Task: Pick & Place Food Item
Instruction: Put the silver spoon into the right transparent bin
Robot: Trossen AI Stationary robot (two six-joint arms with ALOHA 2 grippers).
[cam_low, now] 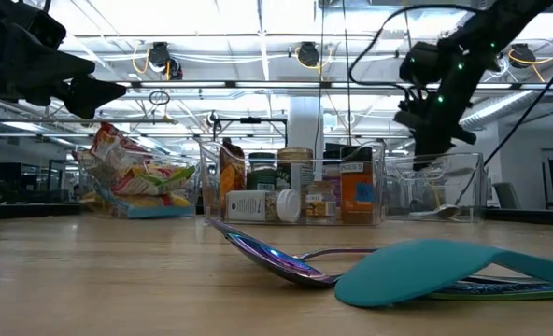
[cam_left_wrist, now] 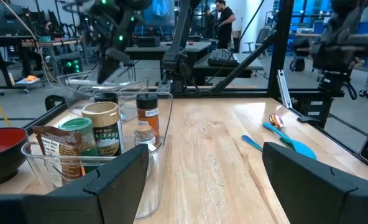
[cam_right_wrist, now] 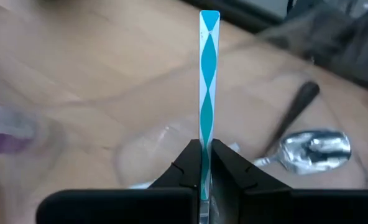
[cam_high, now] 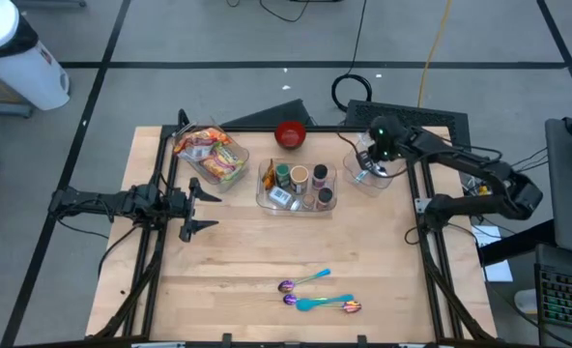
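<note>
From above, I see my right hand (cam_high: 368,166) over the clear bin (cam_high: 371,179) at the tabletop's (cam_high: 267,261) far right, while my left hand (cam_high: 201,205) waits near the left edge, fingers spread wide and holding nothing. Between them stand the snack bin (cam_high: 212,155), a red bowl (cam_high: 290,134) and the jar tray (cam_high: 298,186); colourful spoons (cam_high: 317,295) lie close together, near the front edge.

At table height, the right hand (cam_low: 431,154) hangs down into that clear bin (cam_low: 440,187), where a metal spoon (cam_low: 435,213) rests on the bottom. The snack packets (cam_low: 132,173) sit untouched in their bin on the far left.

Through the left wrist camera, both fingers (cam_left_wrist: 112,180) stand apart, facing the jars (cam_left_wrist: 103,127) and the bowl (cam_left_wrist: 0,146).

Through the right wrist camera, the fingers (cam_right_wrist: 187,165) are pressed together on a thin straw or stick with a teal-and-white diamond pattern (cam_right_wrist: 208,81), standing upright between them; the metal spoon (cam_right_wrist: 311,149) lies just beside.

I judge this to be the placing stage, yet what I am pinching looks like a utensil item, not food. Next I would open my fingers and let go of it wherever it belongs; I cannot tell the destination.
</note>
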